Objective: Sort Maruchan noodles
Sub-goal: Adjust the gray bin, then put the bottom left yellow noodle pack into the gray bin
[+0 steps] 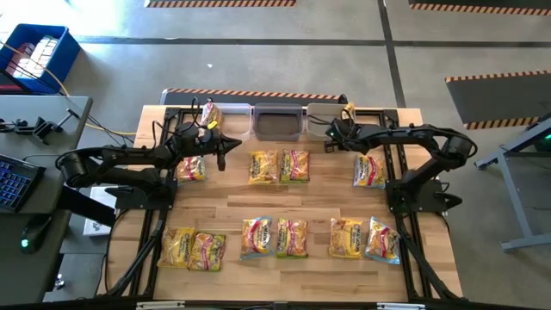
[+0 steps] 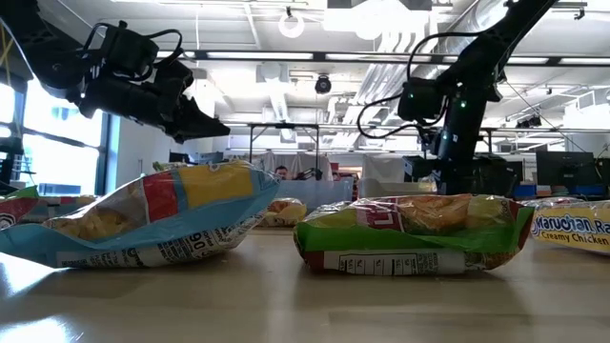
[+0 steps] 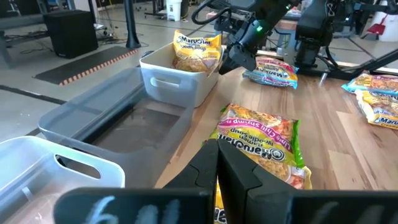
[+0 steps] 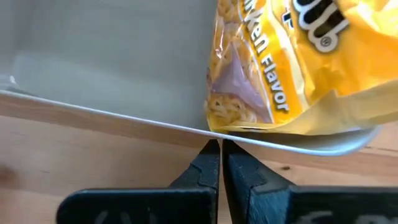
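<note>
From my remote station, left to right. The left gripper (image 1: 221, 158) hangs above the table's back left, near the left bin (image 1: 225, 114), fingers pressed together, nothing held. That bin holds one yellow packet (image 1: 209, 113). The middle bin (image 1: 278, 120) sits between the two. On the table (image 1: 318, 202) I see Maruchan noodles (image 1: 278, 166) spread flat: one beside the left gripper, a pair mid-table, one at right, a row of six along the front. The right gripper (image 1: 330, 138) sits at the right bin's (image 3: 176, 79) rim, fingers together, empty; a yellow chicken packet (image 4: 292, 62) lies inside.
</note>
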Available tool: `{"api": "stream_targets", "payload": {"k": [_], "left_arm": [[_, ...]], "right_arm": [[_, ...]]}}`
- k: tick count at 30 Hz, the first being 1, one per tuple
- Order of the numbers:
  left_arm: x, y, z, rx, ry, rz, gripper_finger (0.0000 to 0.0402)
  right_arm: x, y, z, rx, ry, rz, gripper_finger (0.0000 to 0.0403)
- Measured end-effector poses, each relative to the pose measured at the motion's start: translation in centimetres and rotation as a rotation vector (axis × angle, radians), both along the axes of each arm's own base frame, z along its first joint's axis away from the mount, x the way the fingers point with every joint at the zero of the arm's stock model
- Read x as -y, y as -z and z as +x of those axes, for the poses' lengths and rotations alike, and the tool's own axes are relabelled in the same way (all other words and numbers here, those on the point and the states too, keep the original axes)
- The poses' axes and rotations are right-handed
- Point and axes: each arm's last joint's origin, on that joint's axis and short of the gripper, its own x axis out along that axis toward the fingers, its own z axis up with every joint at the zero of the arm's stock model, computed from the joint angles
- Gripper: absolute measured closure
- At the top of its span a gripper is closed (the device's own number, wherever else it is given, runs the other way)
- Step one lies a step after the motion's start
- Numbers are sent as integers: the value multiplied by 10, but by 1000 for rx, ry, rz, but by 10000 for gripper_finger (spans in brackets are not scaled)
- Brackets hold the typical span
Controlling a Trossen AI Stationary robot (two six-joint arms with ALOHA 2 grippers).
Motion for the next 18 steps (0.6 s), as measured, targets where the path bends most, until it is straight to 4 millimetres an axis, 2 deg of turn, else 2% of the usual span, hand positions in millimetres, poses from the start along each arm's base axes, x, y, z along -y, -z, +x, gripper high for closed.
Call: {"api": "stream_targets", "payload": {"k": [6, 11, 14, 18], "left_arm": [[0, 0, 0, -1, -9, 2, 401], [1, 2, 0, -21, 21, 14, 401], [2, 2, 1, -27, -8, 28, 401], [1, 2, 1, -27, -62, 12, 401]], "right_arm": [[4, 0, -1, -16, -39, -7, 403], [2, -4, 1, -67, -147, 22, 403], [-5, -14, 3, -116, -220, -5, 403], [-24, -29, 6, -150, -295, -140, 403]]}}
